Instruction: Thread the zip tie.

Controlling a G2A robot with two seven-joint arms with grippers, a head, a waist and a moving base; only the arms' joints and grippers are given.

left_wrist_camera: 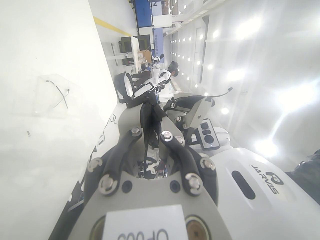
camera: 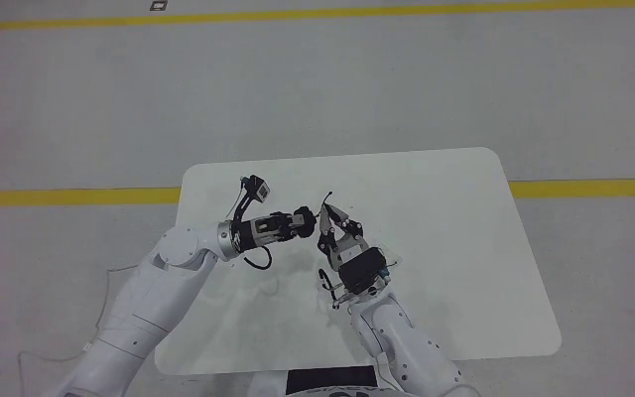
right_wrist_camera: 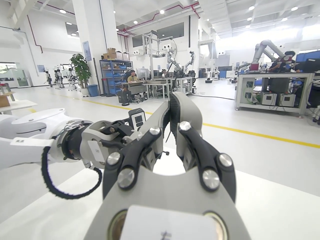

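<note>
Table (camera: 446, 198): white top with rounded corners. Both arms work over it, at about 10 o'clock from its centre in the top view.

Left arm (camera: 184, 248): comes in from 8 o'clock, with its wrist pointing toward 3 o'clock.

Right arm (camera: 397, 332): comes in from 6 o'clock, with its wrist pointing toward 12 o'clock.

Left gripper (left_wrist_camera: 150, 104): raised off the table, at 9 o'clock of the other gripper and just beside it. The 2 black pads are pressed together, and a thin black strand runs out between them toward the wrist. I read this as clamped on the tie.

Right gripper (right_wrist_camera: 171, 101): also raised off the table, with its tips almost meeting the left gripper's tips. Its 2 fingers are pressed together on the same kind of thin strand.

Clear plastic sheet (left_wrist_camera: 42, 102): lies flat on the table, below the right gripper, seen in the left wrist view. 2 loose black ties (left_wrist_camera: 61, 95) lie crossed on it.

Zip tie (right_wrist_camera: 170, 132): thin and black, held in the air between the 2 grippers. In the right wrist view a short length hangs below the closed pads. In the top view a short end pokes out past the right gripper's tips toward 12 o'clock. I cannot tell whether the tail is through the head.
</note>
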